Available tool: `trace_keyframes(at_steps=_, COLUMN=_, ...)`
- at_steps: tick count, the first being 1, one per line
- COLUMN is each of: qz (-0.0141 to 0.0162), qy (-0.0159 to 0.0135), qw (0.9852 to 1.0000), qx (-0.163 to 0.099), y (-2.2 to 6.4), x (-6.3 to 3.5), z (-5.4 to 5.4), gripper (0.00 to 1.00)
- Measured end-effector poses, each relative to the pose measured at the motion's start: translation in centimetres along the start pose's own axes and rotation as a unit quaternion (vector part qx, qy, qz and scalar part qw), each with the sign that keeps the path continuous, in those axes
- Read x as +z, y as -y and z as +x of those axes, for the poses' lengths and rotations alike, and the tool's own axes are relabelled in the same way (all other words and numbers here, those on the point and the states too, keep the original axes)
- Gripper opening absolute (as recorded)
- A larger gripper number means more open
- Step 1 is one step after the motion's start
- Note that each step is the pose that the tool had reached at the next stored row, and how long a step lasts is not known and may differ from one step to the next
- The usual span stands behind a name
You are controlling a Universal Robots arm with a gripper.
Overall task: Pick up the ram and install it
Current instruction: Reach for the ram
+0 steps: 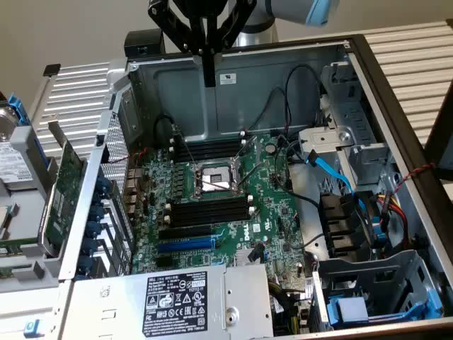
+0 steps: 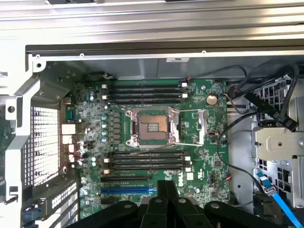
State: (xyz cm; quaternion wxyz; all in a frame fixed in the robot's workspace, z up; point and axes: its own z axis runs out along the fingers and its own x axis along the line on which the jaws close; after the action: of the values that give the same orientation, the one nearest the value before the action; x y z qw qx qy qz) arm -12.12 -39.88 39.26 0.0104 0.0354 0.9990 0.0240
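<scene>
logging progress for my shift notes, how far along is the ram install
Nothing looks done: the memory slots on both sides of the CPU socket appear empty. In hand: the gripper hangs above the open case, and I see no ram in it or anywhere in view. Left: the whole job, pickup and seating.

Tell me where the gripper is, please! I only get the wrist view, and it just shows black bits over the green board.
Observer: The gripper hangs high over the open case, near its back wall.
Operator: Is anything outside the case?
Observer: Yes, a green expansion card sits beside it, on the exterior view's left.
Operator: What's hiding under the black bits?
Observer: The lower part of the green board.
</scene>
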Motion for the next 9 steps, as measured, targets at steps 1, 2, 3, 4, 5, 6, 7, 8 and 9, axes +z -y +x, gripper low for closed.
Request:
trace_keyframes(at_steps=1, qz=0.0000, qy=0.0000, qw=1.0000, qx=0.000, y=0.00, x=0.00, z=0.00, gripper=0.11)
trace_keyframes(at_steps=2, qz=0.0000, qy=0.0000, qw=1.0000, qx=0.000, y=0.00, x=0.00, z=0.00, gripper=0.11)
trace_keyframes(at_steps=3, qz=0.0000, qy=0.0000, qw=1.0000, qx=0.000, y=0.00, x=0.00, z=0.00, gripper=0.11)
trace_keyframes(at_steps=4, qz=0.0000, qy=0.0000, qw=1.0000, qx=0.000, y=0.00, x=0.00, z=0.00, gripper=0.11)
trace_keyframes(at_steps=5, qz=0.0000, qy=0.0000, qw=1.0000, qx=0.000, y=0.00, x=0.00, z=0.00, gripper=0.11)
trace_keyframes(at_steps=6, qz=0.0000, qy=0.0000, qw=1.0000, qx=0.000, y=0.00, x=0.00, z=0.00, gripper=0.11)
trace_keyframes(at_steps=7, qz=0.0000, qy=0.0000, qw=1.0000, qx=0.000, y=0.00, x=0.00, z=0.00, gripper=0.11)
trace_keyframes(at_steps=8, qz=0.0000, qy=0.0000, qw=1.0000, qx=0.000, y=0.00, x=0.00, z=0.00, gripper=0.11)
trace_keyframes(at_steps=9, qz=0.0000, qy=0.0000, qw=1.0000, qx=0.000, y=0.00, x=0.00, z=0.00, gripper=0.11)
